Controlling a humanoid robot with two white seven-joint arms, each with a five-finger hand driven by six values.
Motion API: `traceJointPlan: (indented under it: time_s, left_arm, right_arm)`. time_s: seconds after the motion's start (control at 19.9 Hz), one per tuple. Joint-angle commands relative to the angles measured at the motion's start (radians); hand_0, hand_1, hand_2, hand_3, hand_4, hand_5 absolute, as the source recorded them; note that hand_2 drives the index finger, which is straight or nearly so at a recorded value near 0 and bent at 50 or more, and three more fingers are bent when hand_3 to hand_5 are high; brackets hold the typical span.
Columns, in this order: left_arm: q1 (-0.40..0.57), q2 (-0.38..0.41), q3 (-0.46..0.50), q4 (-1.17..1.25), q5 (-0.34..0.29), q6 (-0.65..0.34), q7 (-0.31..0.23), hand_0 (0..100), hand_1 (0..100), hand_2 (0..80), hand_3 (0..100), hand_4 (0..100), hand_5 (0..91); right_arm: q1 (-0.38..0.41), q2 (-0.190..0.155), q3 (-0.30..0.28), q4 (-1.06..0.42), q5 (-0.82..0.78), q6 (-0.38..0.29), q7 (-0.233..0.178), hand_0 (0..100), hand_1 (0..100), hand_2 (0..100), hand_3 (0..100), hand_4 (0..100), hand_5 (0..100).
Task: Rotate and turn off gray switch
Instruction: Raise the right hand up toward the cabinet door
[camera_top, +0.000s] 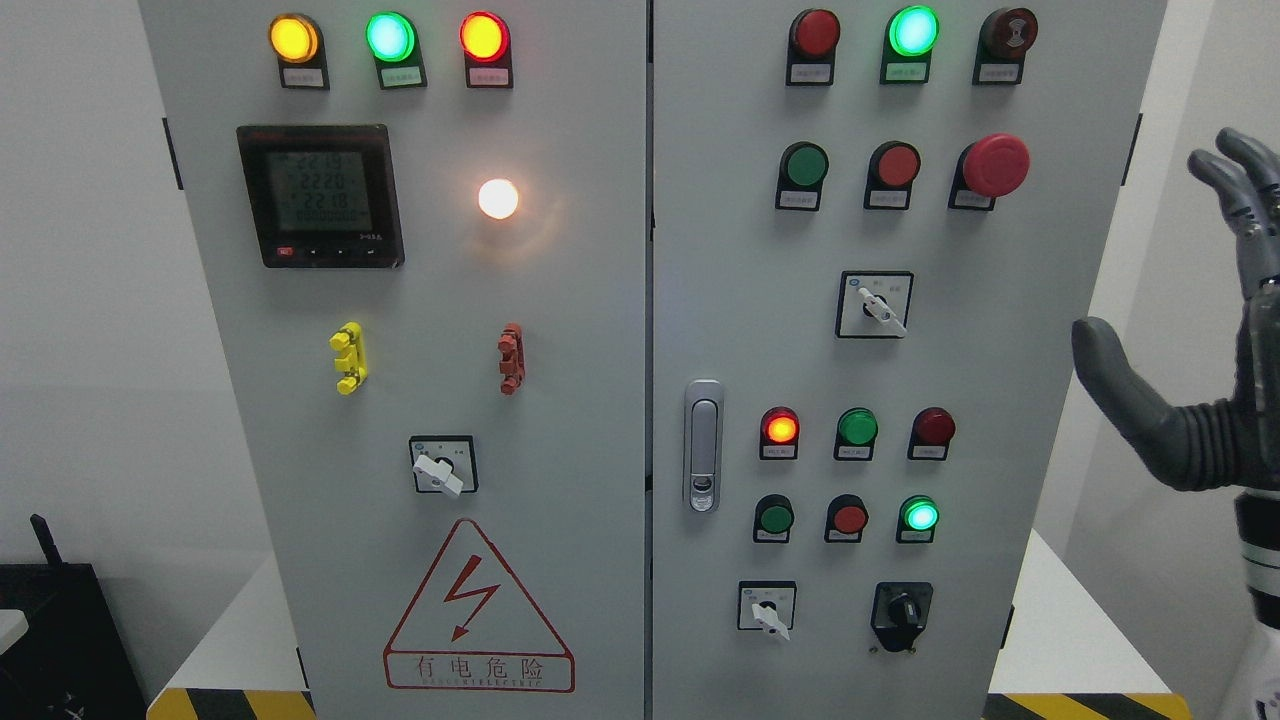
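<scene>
A grey electrical cabinet (600, 300) with two doors fills the head view. Three pale grey rotary switches with pointer knobs sit on it: one low on the left door (440, 468), one in the middle of the right door (878, 308), and one at that door's bottom (768, 610). All three knobs point down to the right. My right hand (1160, 260) is raised at the picture's right edge, beside the cabinet and clear of it. Its fingers (1240, 180) are spread, its thumb (1110, 370) sticks out, and it holds nothing. No left arm shows.
A black rotary switch (902, 612) sits right of the bottom grey one. Lit lamps, push buttons, a red mushroom button (995, 165), a meter (320, 195) and a door latch (703, 445) cover the doors. The cabinet stands on a white platform (1060, 630) with hazard striping.
</scene>
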Motion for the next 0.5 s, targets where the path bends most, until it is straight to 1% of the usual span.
traceJointPlan:
  time_s: [0.0, 0.05, 0.15, 0.2, 0.25, 0.3, 0.35, 0.4, 0.45]
  left_arm:
    - [-0.009, 0.001, 0.008, -0.025, 0.02, 0.0, 0.003, 12, 39, 0.0, 0, 0, 0.0]
    - [-0.009, 0.001, 0.008, -0.025, 0.02, 0.0, 0.003, 12, 39, 0.0, 0, 0, 0.0]
    - [-0.009, -0.001, 0.008, -0.025, 0.02, 0.0, 0.005, 12, 39, 0.0, 0, 0, 0.0]
    - [-0.009, -0.001, 0.008, -0.025, 0.02, 0.0, 0.003, 12, 39, 0.0, 0, 0, 0.0]
    - [-0.009, 0.001, 0.008, -0.025, 0.02, 0.0, 0.003, 12, 39, 0.0, 0, 0, 0.0]
    - [-0.009, -0.001, 0.008, -0.025, 0.02, 0.0, 0.003, 12, 39, 0.0, 0, 0, 0.0]
    - [-0.009, -0.001, 0.008, -0.025, 0.02, 0.0, 0.003, 12, 39, 0.0, 0, 0, 0.0]
    - [-0.009, 0.001, 0.008, -0.025, 0.02, 0.0, 0.003, 12, 39, 0.0, 0, 0, 0.0]
    - [-0.009, -0.001, 0.008, -0.025, 0.02, 0.0, 0.003, 12, 39, 0.0, 0, 0, 0.0]
  right_arm:
    - [-0.001, 0.002, -0.001, 0.001, 0.0, 0.0, 0.0, 22, 21, 0, 9, 0, 0]
    - [-0.001, 0.002, 0.0, 0.0, 0.0, 0.003, 0.0, 22, 21, 0, 10, 0, 0]
    - [-0.003, 0.004, 0.0, -0.001, 0.0, 0.008, 0.0, 22, 22, 0, 12, 6, 0]
    - [-0.003, 0.004, -0.001, -0.001, 0.0, 0.008, 0.0, 22, 22, 0, 13, 10, 4]
    - [-0.003, 0.004, -0.001, -0.001, 0.0, 0.011, -0.001, 22, 23, 0, 17, 23, 16]
    - [-0.004, 0.01, -0.001, -0.001, 0.0, 0.017, -0.001, 22, 24, 0, 18, 23, 17]
    - [-0.009, 0.022, 0.0, -0.001, 0.0, 0.022, -0.001, 21, 26, 1, 25, 36, 32]
    - [-0.014, 0.03, 0.0, -0.001, 0.0, 0.022, -0.001, 22, 28, 1, 34, 44, 43]
    - [-0.014, 0.035, 0.0, -0.001, 0.0, 0.022, -0.001, 22, 28, 2, 40, 49, 49]
